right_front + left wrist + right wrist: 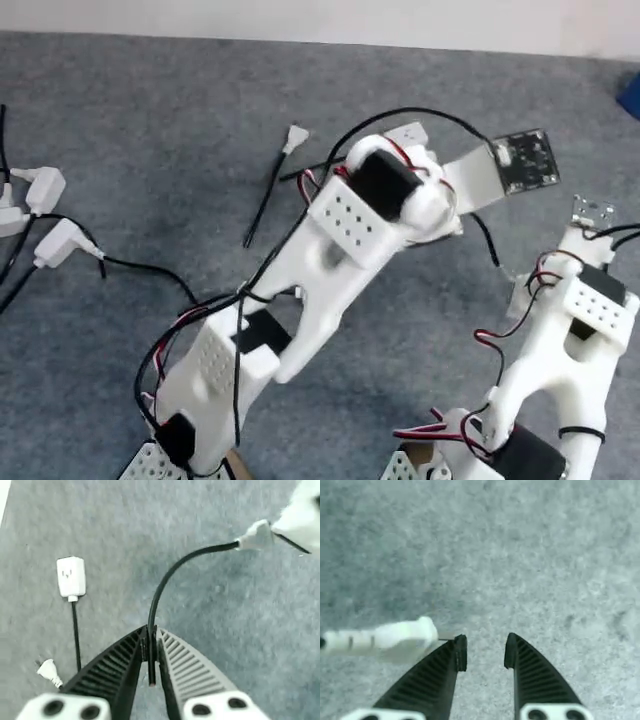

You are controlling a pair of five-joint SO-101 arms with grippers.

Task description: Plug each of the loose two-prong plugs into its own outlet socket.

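Left gripper (pixel 150 647): pinching the cable (pixel 165 580), near the socket (pixel 70 576).
Right gripper (pixel 485 652): spread; plug (pixel 385 640) just beside one finger.
Socket: white, flat on grey carpet (pixel 225 630).

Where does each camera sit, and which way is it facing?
High view: fixed overhead, looking down on the grey table; the left arm and right arm show.
Left wrist view: on the left arm, looking past the left gripper, shut on a black cable, toward an outlet socket.
Right wrist view: on the right arm, looking down past the open right gripper beside a white plug.
Shared: the grey table; both wrist views probably that plug.
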